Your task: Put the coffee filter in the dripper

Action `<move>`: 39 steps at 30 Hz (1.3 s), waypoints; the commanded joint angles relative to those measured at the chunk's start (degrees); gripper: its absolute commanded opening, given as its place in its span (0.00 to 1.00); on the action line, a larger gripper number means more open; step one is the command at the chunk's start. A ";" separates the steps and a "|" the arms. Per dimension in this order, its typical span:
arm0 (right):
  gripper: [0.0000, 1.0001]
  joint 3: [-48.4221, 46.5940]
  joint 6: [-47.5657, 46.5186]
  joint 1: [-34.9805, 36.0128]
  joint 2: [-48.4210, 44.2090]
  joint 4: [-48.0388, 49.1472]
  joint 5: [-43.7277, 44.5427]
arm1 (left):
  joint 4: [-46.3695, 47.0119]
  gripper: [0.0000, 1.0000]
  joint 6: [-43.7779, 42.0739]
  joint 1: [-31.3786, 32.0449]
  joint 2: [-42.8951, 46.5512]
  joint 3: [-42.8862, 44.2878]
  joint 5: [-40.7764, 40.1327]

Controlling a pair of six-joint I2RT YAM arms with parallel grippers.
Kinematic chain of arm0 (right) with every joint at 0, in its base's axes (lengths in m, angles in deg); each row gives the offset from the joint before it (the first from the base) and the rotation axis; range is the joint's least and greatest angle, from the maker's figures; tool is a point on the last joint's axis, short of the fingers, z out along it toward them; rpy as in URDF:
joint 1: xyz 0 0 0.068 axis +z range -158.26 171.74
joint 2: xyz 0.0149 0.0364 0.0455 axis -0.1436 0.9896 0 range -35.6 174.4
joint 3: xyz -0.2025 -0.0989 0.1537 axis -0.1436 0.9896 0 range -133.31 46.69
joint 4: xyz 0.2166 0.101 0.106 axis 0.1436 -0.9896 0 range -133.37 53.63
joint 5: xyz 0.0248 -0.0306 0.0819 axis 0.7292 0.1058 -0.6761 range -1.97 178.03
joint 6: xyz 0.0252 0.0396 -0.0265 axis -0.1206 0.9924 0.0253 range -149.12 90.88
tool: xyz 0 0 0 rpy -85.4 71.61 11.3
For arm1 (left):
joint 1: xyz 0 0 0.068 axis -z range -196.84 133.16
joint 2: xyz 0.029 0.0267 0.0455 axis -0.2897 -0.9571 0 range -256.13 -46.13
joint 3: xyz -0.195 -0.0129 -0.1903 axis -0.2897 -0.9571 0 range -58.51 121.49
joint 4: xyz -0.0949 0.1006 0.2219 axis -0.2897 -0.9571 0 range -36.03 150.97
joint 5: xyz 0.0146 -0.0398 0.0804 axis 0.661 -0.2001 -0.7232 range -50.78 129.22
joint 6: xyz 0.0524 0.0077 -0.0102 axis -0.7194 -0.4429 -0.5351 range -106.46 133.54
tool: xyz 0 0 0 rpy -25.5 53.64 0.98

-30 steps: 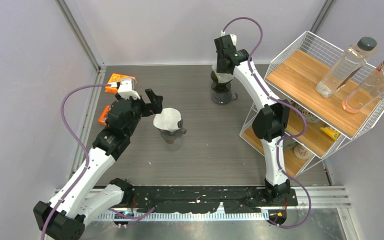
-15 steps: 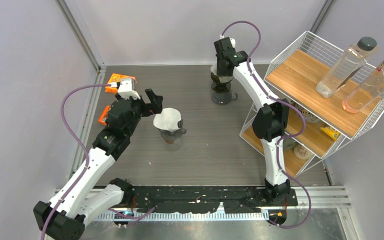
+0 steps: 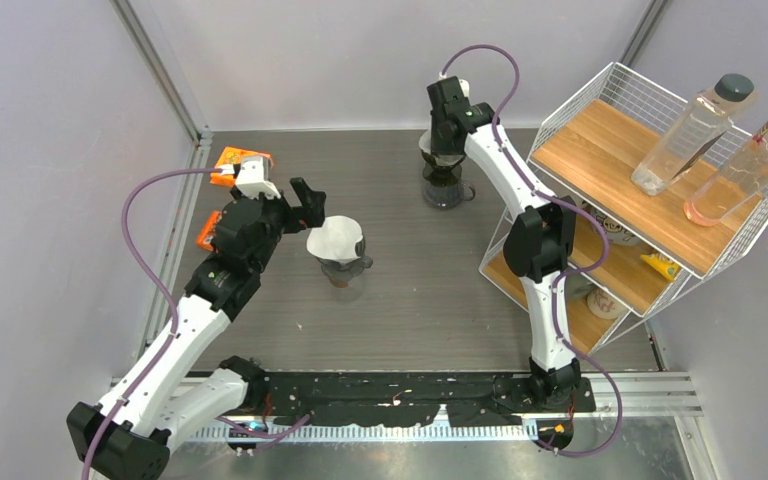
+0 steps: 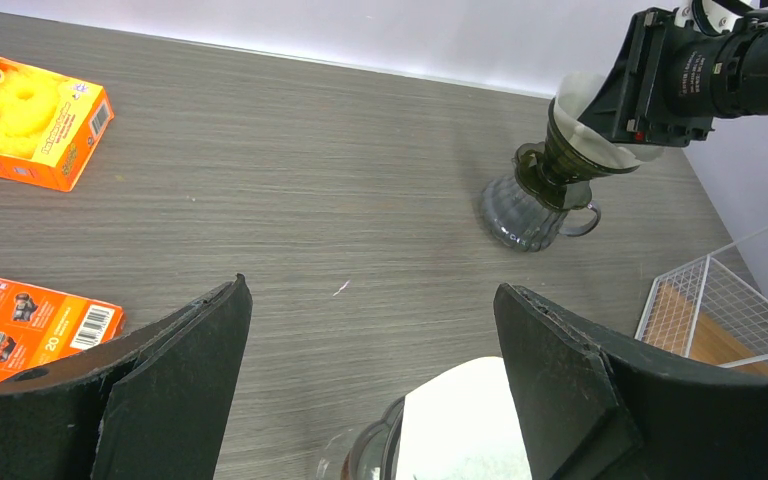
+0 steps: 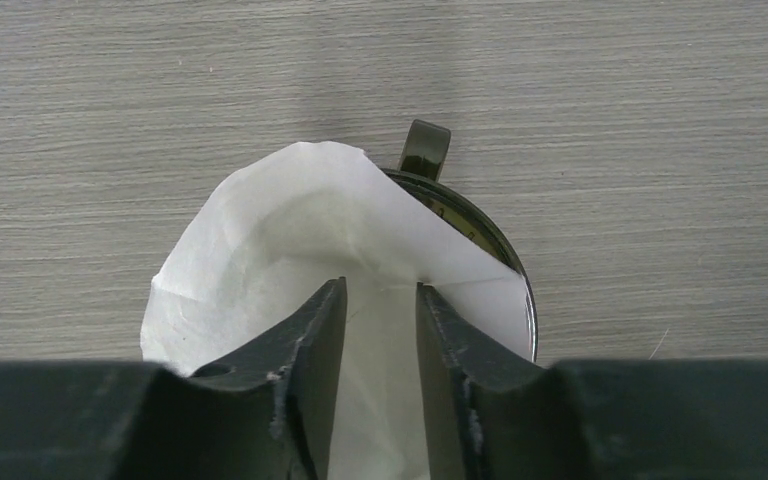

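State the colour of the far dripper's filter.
The filter is white; the right wrist view shows it best.

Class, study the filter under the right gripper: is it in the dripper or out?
In: the right wrist view shows the filter opened into a cone inside the dripper rim.

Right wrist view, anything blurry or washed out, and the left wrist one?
Right wrist view: white paper coffee filter bright, creases legible; grey wood-grain table crisp. Left wrist view: black left hand dark, nearly featureless; orange cardboard box sharp.
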State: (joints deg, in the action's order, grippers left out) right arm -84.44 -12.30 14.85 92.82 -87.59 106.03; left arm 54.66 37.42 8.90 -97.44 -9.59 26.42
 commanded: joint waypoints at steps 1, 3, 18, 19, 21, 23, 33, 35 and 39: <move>0.41 -1.37 0.01 -0.26 -0.61 0.24 -1.15 | 1.74 1.00 0.56 -0.34 0.73 1.57 -0.33; 0.45 -1.48 0.03 -0.26 -0.74 0.19 -1.65 | 1.80 1.00 0.48 -0.34 0.69 1.60 -0.43; 0.37 -1.36 -0.53 -0.25 -1.40 0.81 -1.17 | 1.91 0.99 0.29 -0.34 0.60 1.70 -0.66; 0.36 -1.34 -0.77 -0.26 -1.28 1.09 -1.15 | 1.98 1.00 0.29 -0.34 0.54 1.68 -0.57; 0.33 -1.49 -1.08 -0.26 -0.81 1.13 -1.05 | 1.93 1.00 0.28 -0.34 0.49 1.70 -0.48; 0.31 -1.67 -1.27 -0.28 -0.35 1.20 -1.04 | 1.91 1.00 0.29 -0.34 0.37 1.70 -0.47; 0.31 -2.18 -1.88 -0.26 1.97 1.57 -1.91 | 2.00 1.00 0.22 -0.34 0.18 1.68 -0.48; 0.31 -2.26 -2.00 -0.26 2.31 1.71 -2.21 | 2.01 0.99 0.20 -0.34 0.05 1.70 -0.39; 0.31 -2.38 -2.01 -0.22 2.62 2.00 -2.35 | 2.01 1.00 0.20 -0.34 -0.11 1.64 -0.23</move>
State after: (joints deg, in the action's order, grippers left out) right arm -84.44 -13.35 14.85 95.55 -87.33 104.19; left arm 54.68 37.40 8.90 -97.46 -9.59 26.40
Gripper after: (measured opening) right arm 0.308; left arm 0.994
